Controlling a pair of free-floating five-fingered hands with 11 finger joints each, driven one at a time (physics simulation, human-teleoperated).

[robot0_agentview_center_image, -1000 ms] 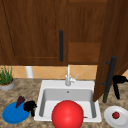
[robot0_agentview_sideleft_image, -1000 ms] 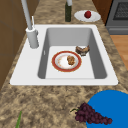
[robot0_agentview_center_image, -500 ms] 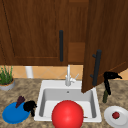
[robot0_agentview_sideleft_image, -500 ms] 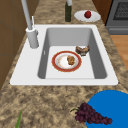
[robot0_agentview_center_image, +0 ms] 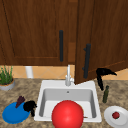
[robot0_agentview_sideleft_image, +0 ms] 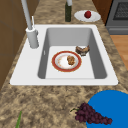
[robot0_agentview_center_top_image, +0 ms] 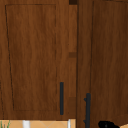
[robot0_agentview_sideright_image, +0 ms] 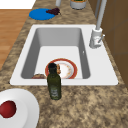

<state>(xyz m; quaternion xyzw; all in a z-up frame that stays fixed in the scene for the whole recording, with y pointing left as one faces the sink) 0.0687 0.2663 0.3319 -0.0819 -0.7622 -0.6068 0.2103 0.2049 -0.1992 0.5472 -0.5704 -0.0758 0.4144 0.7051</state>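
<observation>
while the right robot hand hangs with relaxed, straight fingers by the open cabinet door above the bottle, the left robot hand, fingers curled on nothing, hangs in the air.

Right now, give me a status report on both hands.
Right hand in the air by the open cabinet door, above the green bottle. Left hand curled in the air.

The robot is two free-floating hands, plain matte black and human-shaped, with slim tapered fingers. The left hand appears at lower left, the right hand at right of centre.
</observation>
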